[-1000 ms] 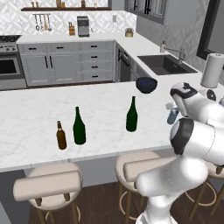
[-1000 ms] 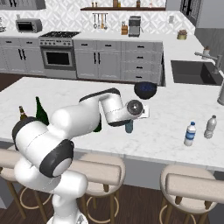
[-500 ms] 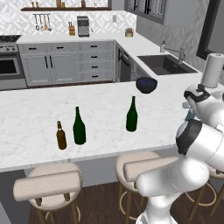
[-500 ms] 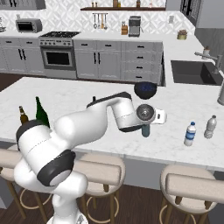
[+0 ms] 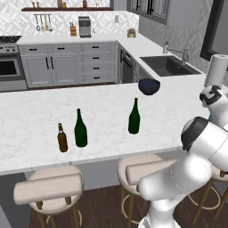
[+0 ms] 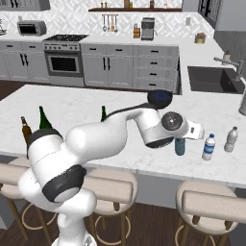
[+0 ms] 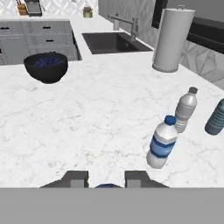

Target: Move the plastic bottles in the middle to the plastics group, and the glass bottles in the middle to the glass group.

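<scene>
In the hand view, the gripper [image 7: 106,178] sits at 6 o'clock with its 2 fingers pinched on a bluish bottle [image 7: 106,185], whose blue cap just shows between the tips. The right base view shows that teal bottle [image 6: 180,145] upright under the hand, its base at or near the marble counter [image 6: 96,105]; contact cannot be told.

Just beyond, toward 4 o'clock in the hand view, stands a clear bottle with a blue label [image 7: 161,143], then a grey-capped pale bottle [image 7: 184,110] close behind it, and a ribbed teal-grey bottle [image 7: 215,117] at 3 o'clock by the frame edge. In the right base view the labelled one [image 6: 208,147] stands just beside the held bottle, with the pale one [image 6: 231,139] further right. Nothing stands between the gripper and these.

Further off, at 10 o'clock in the hand view, is a dark bowl [image 7: 46,66]; at 1 o'clock a paper-towel roll [image 7: 171,39], with the sink [image 7: 114,41] behind.

The left base view shows the green wine bottle [image 5: 134,117] mid-counter, well apart from a darker green bottle [image 5: 80,129] and a short brown bottle [image 5: 62,138] at 9 o'clock. In the right base view the arm hides most of these.
</scene>
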Robot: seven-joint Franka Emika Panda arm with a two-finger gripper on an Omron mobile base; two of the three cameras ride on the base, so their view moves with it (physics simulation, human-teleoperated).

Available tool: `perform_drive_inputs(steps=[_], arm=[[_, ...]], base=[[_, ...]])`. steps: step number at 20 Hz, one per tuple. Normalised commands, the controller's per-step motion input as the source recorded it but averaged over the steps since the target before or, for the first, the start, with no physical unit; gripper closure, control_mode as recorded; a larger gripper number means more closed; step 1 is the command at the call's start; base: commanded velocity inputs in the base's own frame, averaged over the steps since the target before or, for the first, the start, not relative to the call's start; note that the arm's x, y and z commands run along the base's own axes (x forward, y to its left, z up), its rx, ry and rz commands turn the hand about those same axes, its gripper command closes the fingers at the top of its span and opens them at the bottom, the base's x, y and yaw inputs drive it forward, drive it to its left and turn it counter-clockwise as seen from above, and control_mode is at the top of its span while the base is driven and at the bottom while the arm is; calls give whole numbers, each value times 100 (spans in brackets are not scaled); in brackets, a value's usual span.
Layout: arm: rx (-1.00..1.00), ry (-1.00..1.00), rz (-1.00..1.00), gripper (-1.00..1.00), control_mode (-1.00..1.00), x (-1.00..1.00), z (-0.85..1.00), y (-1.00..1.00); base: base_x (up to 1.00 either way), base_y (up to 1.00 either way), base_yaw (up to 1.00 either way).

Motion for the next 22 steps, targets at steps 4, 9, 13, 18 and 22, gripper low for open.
perform_drive_inputs(steps=[4,9,13,18,22], arm=[[-1,-1,-16,100,-100,-34,-9,-71],[0,0,-13,100,-100,-16,-15,-62],[0,0,-10,100,-100,-6,-15,-52],[0,0,-4,100,-100,-5,-26,-40],[3,0,0,100,-100,0,-35,-23]], base=[[0,0,0],[0,0,0],[0,0,0],[0,0,0],[0,0,0]])
